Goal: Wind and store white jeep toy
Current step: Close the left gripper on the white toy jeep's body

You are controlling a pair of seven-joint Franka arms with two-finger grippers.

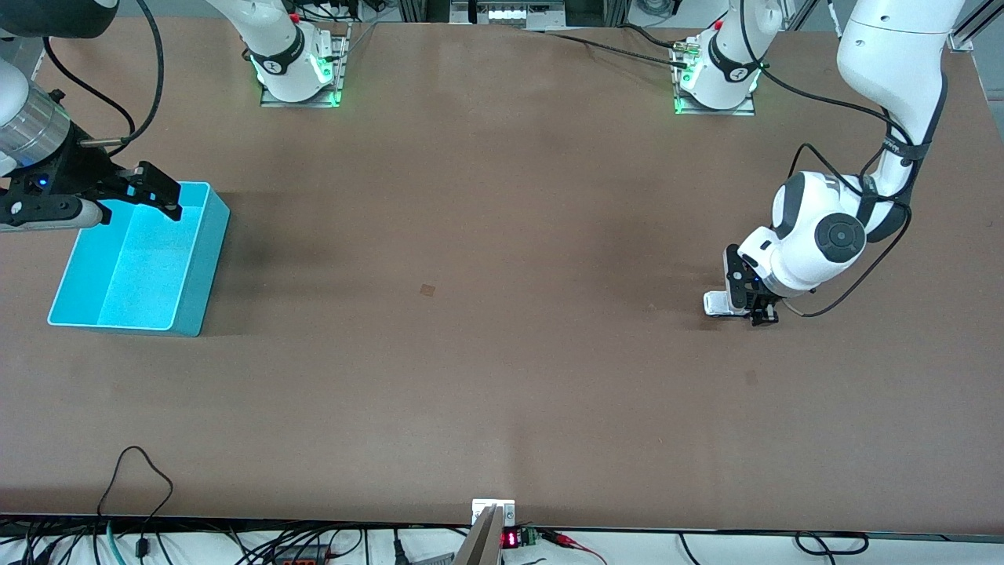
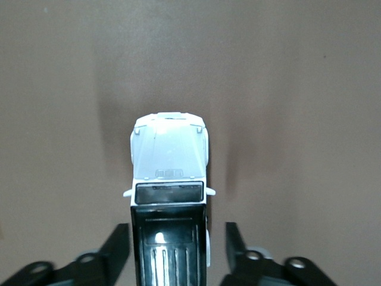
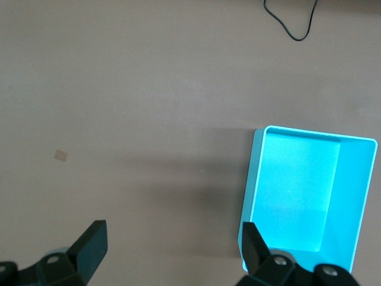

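The white jeep toy (image 1: 715, 303) stands on the brown table at the left arm's end. In the left wrist view the white jeep toy (image 2: 169, 179) shows its white hood, dark windscreen and black ribbed roof. My left gripper (image 1: 751, 308) is down at the table, open, with one finger on each side of the jeep's rear half and a gap on both sides (image 2: 175, 233). The cyan bin (image 1: 205, 259) sits empty at the right arm's end. My right gripper (image 1: 166, 196) hangs open and empty over the bin's corner that lies farthest from the front camera (image 3: 172, 233).
A small brown patch (image 1: 427, 289) lies near the table's middle and also shows in the right wrist view (image 3: 59, 155). A black cable loop (image 1: 137, 471) lies at the table edge nearest the front camera. The cyan bin (image 3: 257, 179) shows empty in the right wrist view.
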